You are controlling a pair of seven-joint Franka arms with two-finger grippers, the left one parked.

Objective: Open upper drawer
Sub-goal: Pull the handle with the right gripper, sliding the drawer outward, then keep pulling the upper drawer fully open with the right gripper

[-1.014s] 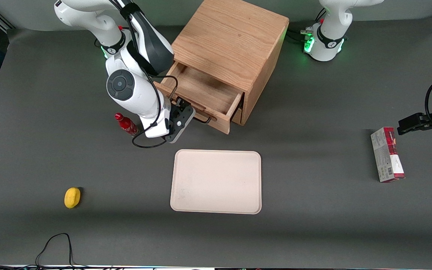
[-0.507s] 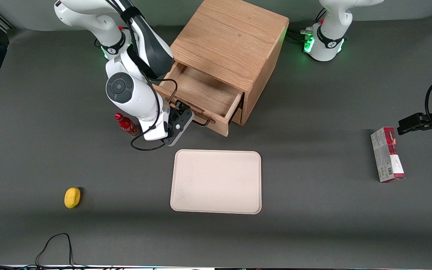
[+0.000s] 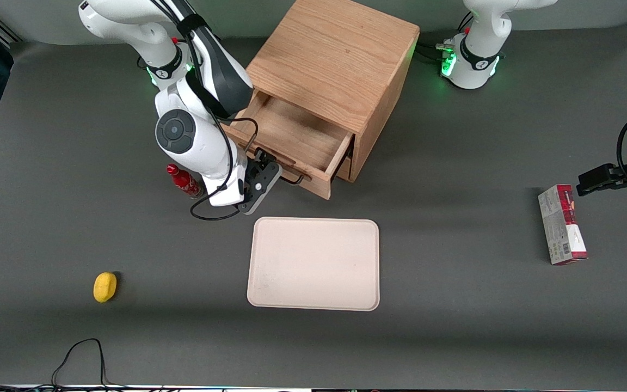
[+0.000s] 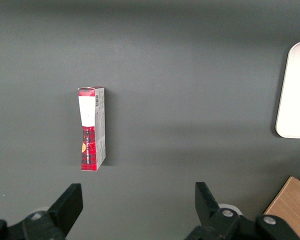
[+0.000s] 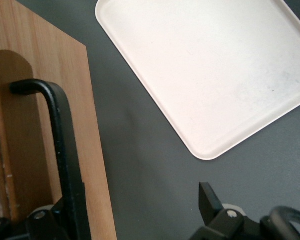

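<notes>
**Drawer out, open gripper still pulling the handle**

Your gripper (image 3: 263, 173) sits just in front of the upper drawer (image 3: 292, 136), and its jaws are spread apart: the right wrist view shows one finger (image 5: 210, 200) standing clear over bare table (image 3: 455, 272) and the black bar handle (image 5: 62, 150) lying beside the other, unclamped. Compared with a second ago the drawer front has slid slightly farther out of the cabinet (image 3: 335, 60) and the wrist has shifted a little. You can see the bare wooden floor of the drawer. Judge the opening as still under way; what remains is probably pulling the drawer a little farther out.

Nearer the front camera lies the cream tray (image 3: 313, 264). A red bottle (image 3: 184, 181) stands beside the arm; its label is unreadable. Toward the parked arm's end lies a red-and-grey carton (image 4: 91, 128) with a barcode, its print too small to read. A yellow fruit (image 3: 105, 286) lies well apart.
</notes>
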